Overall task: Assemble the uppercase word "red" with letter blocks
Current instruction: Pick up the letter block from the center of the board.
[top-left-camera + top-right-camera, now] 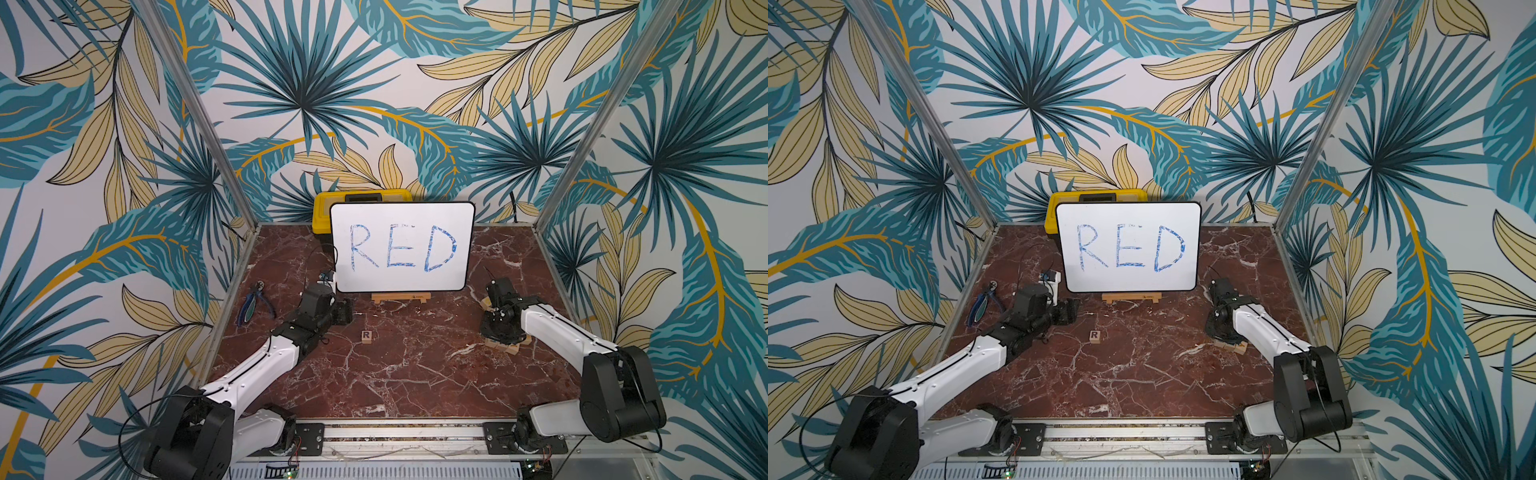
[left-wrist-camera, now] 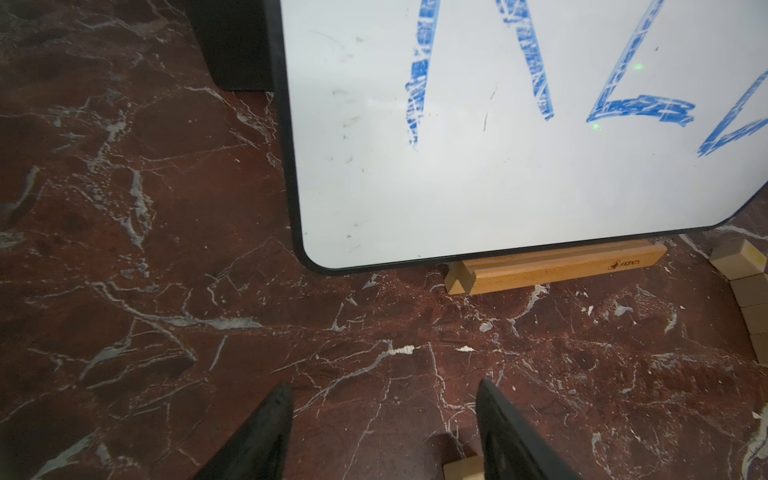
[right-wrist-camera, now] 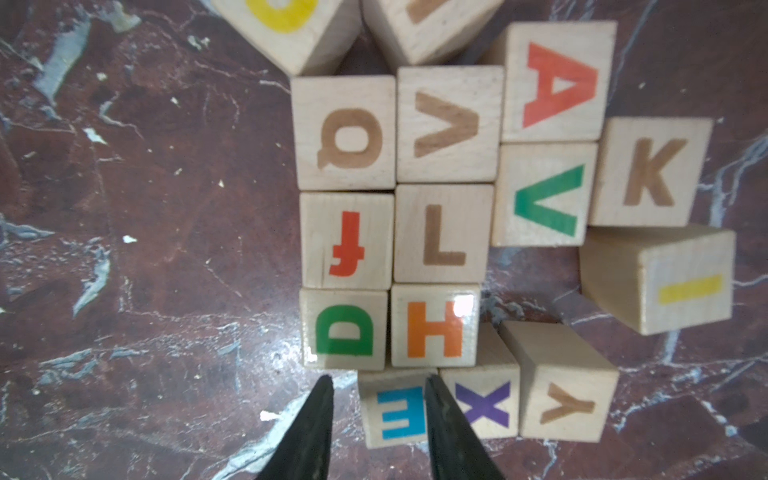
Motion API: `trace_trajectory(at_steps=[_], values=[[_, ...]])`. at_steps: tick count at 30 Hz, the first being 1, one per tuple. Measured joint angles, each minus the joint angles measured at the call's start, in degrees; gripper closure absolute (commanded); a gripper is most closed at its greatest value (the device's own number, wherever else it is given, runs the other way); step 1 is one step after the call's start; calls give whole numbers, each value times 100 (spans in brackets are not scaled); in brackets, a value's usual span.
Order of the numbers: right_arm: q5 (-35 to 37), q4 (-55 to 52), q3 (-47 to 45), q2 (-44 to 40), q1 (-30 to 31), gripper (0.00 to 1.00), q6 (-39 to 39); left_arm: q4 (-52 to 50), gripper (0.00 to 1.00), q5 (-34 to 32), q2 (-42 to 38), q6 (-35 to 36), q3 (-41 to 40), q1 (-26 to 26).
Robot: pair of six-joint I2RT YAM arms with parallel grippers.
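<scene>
A light-wood block with a dark R lies alone on the marble top, in front of the board. My left gripper hovers just behind and left of it, open and empty; a wood corner shows by one finger. My right gripper points down over the pile of letter blocks at the right. Its fingers stand apart at the pile's edge, astride a block with a blue E, not closed on it. The green D block lies just beyond the fingertips.
A white board reading RED leans on a wooden stand at the back, with a yellow toolbox behind it. Blue-handled pliers lie at the left. Other lettered blocks crowd round the D, among them an orange H.
</scene>
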Motion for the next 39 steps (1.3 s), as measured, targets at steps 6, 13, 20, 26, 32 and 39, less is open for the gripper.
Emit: trace_trajectory(at_steps=[6, 13, 20, 26, 32, 39], values=[[7, 0, -122, -61, -26, 60, -17, 0, 30, -15, 0, 2, 0, 0], [-63, 2, -221, -61, -26, 60, -35, 0, 30, -15, 2, 0, 0, 0], [-116, -2, -221, -59, -26, 60, -79, 2, 30, -17, 2, 0, 0, 0], [-151, -11, -221, -59, -26, 59, -79, 0, 30, -17, 4, 0, 0, 0], [-160, -59, -280, -59, -26, 57, -72, 0, 30, -20, 4, 0, 0, 0], [-155, -70, -284, -59, -26, 58, -55, 0, 30, -20, 4, 0, 0, 0]])
